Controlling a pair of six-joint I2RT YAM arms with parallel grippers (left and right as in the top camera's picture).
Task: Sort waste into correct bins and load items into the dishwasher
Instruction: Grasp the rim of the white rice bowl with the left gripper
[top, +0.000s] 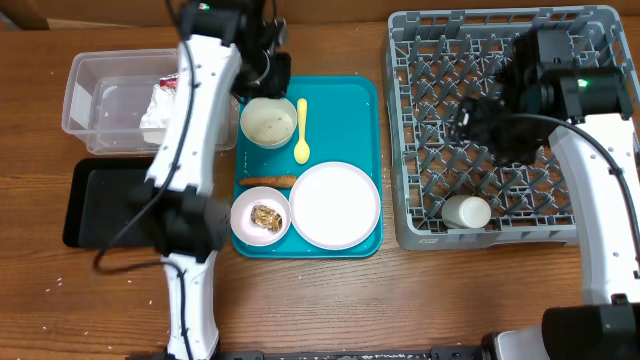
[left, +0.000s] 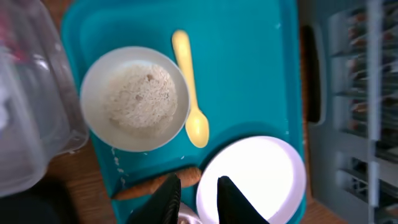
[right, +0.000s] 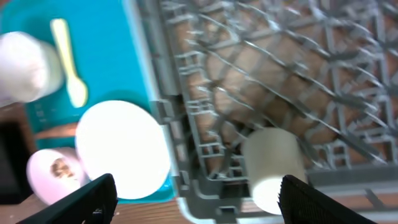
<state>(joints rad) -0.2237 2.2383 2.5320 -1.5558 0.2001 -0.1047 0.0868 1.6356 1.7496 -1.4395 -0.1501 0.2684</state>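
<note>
Wooden counter (top: 330, 300) carries the whole job, which I judge barely begun: only the small white cup (top: 467, 212) lies on its side in the grey dish rack (top: 480, 238), at its near-left corner. On the teal tray (top: 350, 110) wait the large plate (top: 335, 205), the yellow spoon (top: 301, 130), a bowl of rice (top: 268, 122), a bowl with the brown lump (top: 261, 216) and the sausage stick (top: 268, 181) between the two bowls. Something white and crumpled (top: 158, 105) sits in the clear tub (top: 85, 90); I make out nothing in the black tray (top: 100, 205) (the arm hides part of it). Left gripper (left: 194, 198) hangs over the teal tray near the bowl of rice, pointing down, jaws narrowly parted and empty. Right gripper (right: 198, 186) hovers above the rack, spread wide, grasping nothing, the cup below it
</note>
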